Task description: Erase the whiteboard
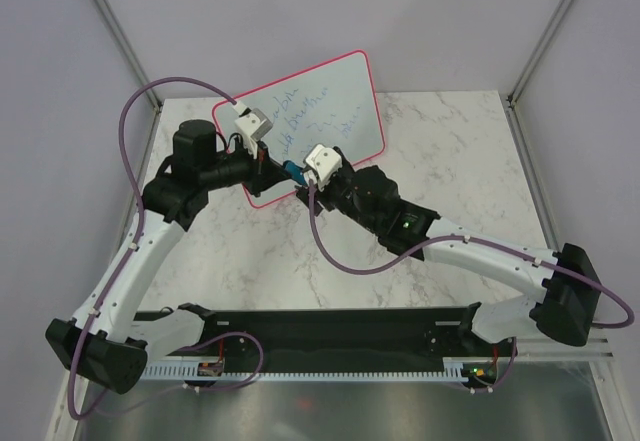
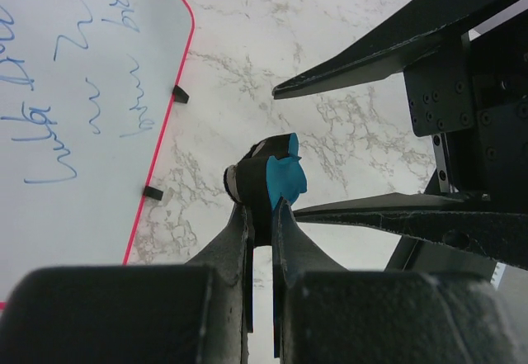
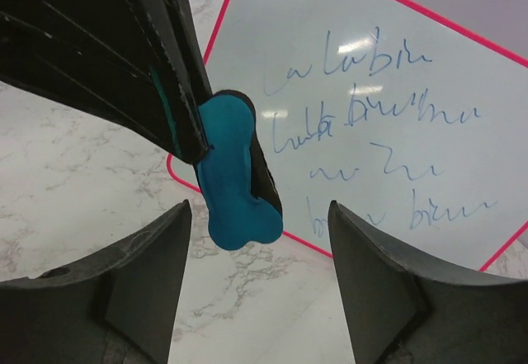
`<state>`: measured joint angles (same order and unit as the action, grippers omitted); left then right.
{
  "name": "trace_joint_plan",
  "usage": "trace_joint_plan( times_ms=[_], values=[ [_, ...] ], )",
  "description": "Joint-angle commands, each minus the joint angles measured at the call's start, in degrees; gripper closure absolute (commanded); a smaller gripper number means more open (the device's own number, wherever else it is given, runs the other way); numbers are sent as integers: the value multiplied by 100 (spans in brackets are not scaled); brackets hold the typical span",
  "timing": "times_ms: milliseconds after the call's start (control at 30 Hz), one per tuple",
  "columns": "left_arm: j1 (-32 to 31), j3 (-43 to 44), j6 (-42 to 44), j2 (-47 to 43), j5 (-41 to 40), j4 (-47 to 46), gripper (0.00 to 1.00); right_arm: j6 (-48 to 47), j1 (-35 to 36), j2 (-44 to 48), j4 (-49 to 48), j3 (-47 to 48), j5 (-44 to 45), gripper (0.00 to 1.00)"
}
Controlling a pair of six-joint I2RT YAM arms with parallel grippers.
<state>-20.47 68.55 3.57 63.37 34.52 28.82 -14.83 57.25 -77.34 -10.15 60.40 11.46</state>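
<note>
The whiteboard [image 1: 322, 111] stands at the back of the marble table, pink-framed, with several lines of blue handwriting on it [image 3: 371, 108] [image 2: 74, 133]. My left gripper [image 2: 262, 211] [image 1: 272, 163] is shut on a blue eraser [image 2: 285, 178] [image 3: 231, 182] [image 1: 294, 171] with a black felt side, held just in front of the board's lower left edge. My right gripper [image 3: 260, 207] [image 1: 303, 173] is open. Its fingers [image 2: 371, 59] stand on either side of the eraser's free end and do not visibly touch it.
The board's small black feet [image 2: 153, 192] rest on the marble table [image 1: 450, 161]. Grey walls and metal corner posts [image 1: 545, 36] close in the back and sides. Purple cables [image 1: 150, 96] loop off both arms. A black rail [image 1: 330, 326] runs along the near edge.
</note>
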Motion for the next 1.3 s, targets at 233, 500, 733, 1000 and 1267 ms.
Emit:
trace_joint_plan(
  times_ms=[233,500,733,1000,1267],
  values=[
    [-89,35,328,-71,-148,133,98,85,31,-448,224,780,-390,41],
    [-98,70,267,-88,89,159,98,156,23,-642,207,842,-390,67],
    [-98,-44,459,-106,213,168,47,279,-82,-703,137,719,-320,100],
    [-98,-280,1758,-124,-59,63,1,1068,-1338,-809,180,306,-794,100],
    [-457,-1406,5986,403,-1250,-175,15,1430,-2463,-879,426,393,-1102,100]
  ],
)
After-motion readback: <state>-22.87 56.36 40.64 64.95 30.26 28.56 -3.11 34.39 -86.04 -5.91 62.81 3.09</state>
